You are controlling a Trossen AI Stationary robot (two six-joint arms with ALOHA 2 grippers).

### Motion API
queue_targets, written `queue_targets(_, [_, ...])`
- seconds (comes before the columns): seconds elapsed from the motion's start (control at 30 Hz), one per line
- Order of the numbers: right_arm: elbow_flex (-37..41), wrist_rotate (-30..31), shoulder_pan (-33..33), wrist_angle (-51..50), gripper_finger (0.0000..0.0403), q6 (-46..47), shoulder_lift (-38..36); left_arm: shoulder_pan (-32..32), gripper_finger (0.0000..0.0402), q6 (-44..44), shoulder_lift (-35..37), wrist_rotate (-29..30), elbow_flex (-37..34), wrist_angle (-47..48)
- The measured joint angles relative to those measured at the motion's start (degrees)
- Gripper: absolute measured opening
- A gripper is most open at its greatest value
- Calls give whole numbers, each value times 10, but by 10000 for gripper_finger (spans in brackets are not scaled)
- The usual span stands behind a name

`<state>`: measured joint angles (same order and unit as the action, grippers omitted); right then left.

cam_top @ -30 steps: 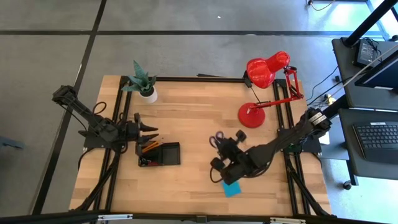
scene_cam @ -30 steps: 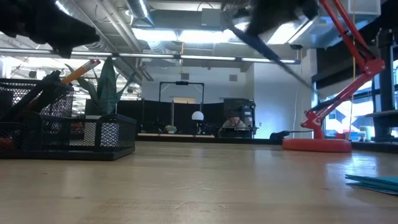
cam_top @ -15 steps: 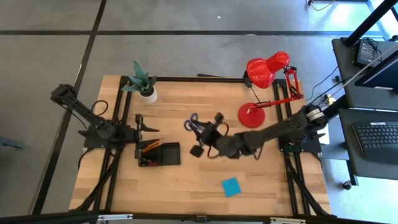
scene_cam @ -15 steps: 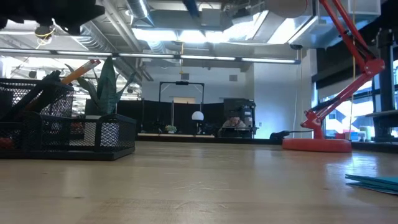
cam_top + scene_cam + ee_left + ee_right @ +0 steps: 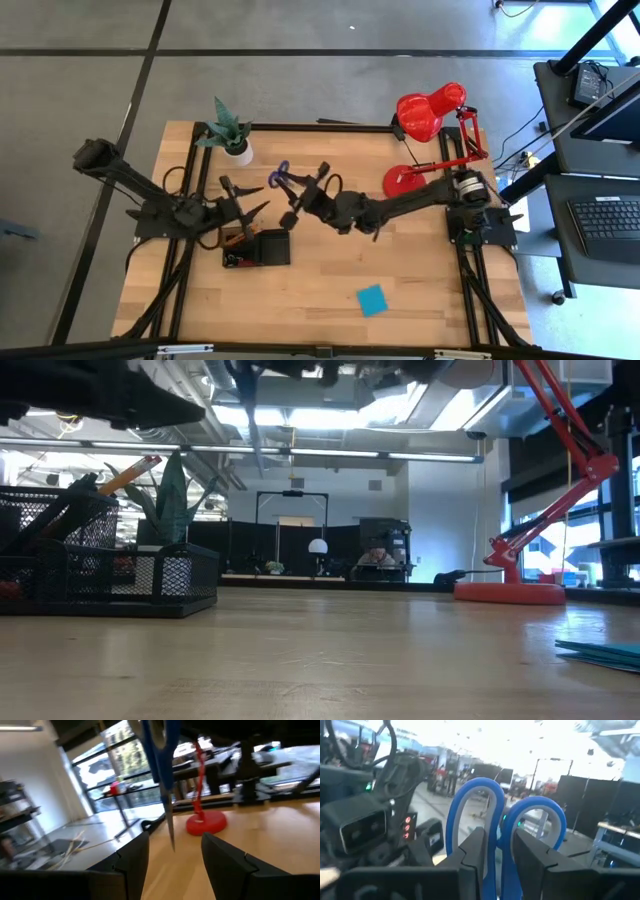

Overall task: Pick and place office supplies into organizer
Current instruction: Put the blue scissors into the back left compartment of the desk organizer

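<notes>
The right hand [image 5: 300, 196] is up over the middle of the tabletop [image 5: 420, 290], fingers clamped on the blue-handled scissors [image 5: 282, 177]. In the right wrist view the two blue loops [image 5: 507, 827] stand between the dark fingers [image 5: 475, 852], which pinch the loops themselves. From the left wrist view the scissor blades [image 5: 167, 815] hang point-down in the air, clear of the wood.

Over on the left, the left hand [image 5: 248, 203] hovers near the organizer [image 5: 258, 247], its fingers partly open with nothing between them. The scissors sit just beyond its fingertips, above and behind the tray.

The organizer rests on the left part of the tabletop with an orange pencil [image 5: 130, 473] leaning out of its mesh cup. The blue sticky-note pad [image 5: 372, 300] lies flat, well apart, toward the front right. The red lamp [image 5: 420, 150] and the potted plant [image 5: 228, 130] stand along the back edge.
</notes>
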<state>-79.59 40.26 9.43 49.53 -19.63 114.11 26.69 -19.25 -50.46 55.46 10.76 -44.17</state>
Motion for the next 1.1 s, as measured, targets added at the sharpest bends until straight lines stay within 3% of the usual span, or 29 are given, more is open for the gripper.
queue_targets(0.3, [-67,-46,-7,44,82,-34,75,-46,173,9,-68,15,33,-28])
queue_targets(0.53, [-94,-46,-8,43,82,-36,101,-51,175,-5,-110,23,68,-28])
queue_targets(0.8, [-93,-46,-5,44,82,-59,101,-44,150,-15,-109,32,73,-27])
queue_targets(0.93, [-92,-44,-1,41,82,-62,102,-31,128,-36,-96,85,73,-31])
queue_targets(1.1, [-92,-44,1,41,82,-61,102,-19,109,-41,-84,60,73,-53])
